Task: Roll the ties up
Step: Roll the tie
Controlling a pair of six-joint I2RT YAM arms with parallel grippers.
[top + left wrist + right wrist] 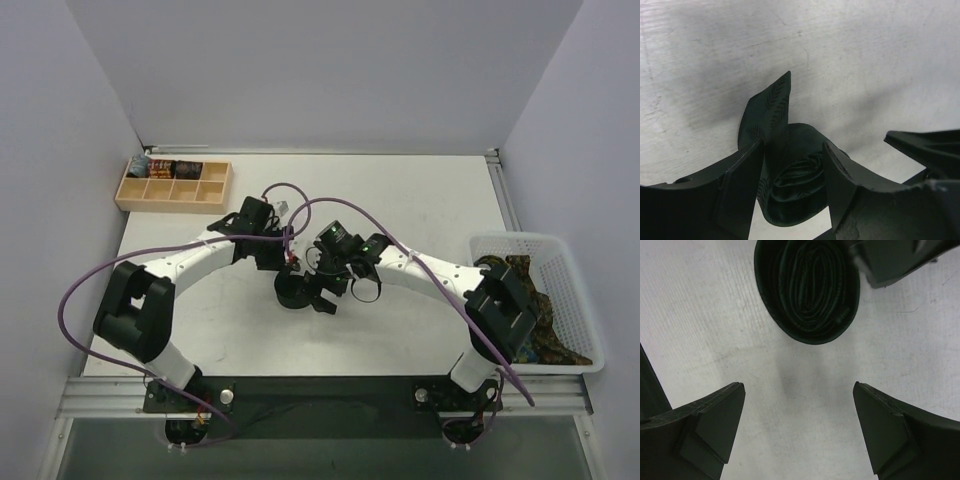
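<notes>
The white table point(400, 200) carries everything. The left arm point(190, 262) and right arm point(440, 275) bend inward and meet near its middle. At the right edge sits a white plastic basket point(505, 242) with brown patterned ties point(555, 340) heaped in it. At the far left is a wooden compartment tray point(170, 207), with a few small rolls in its back row (too small to tell apart). The dark green tie point(790, 185) lies on the table between the arms, wound into a roll, its pointed tip point(785, 82) standing up behind. The left gripper point(794, 150) has its jaws pressed against both sides of that roll. The right gripper point(799, 387) hangs just beside the roll, jaws wide apart with bare table between them.
</notes>
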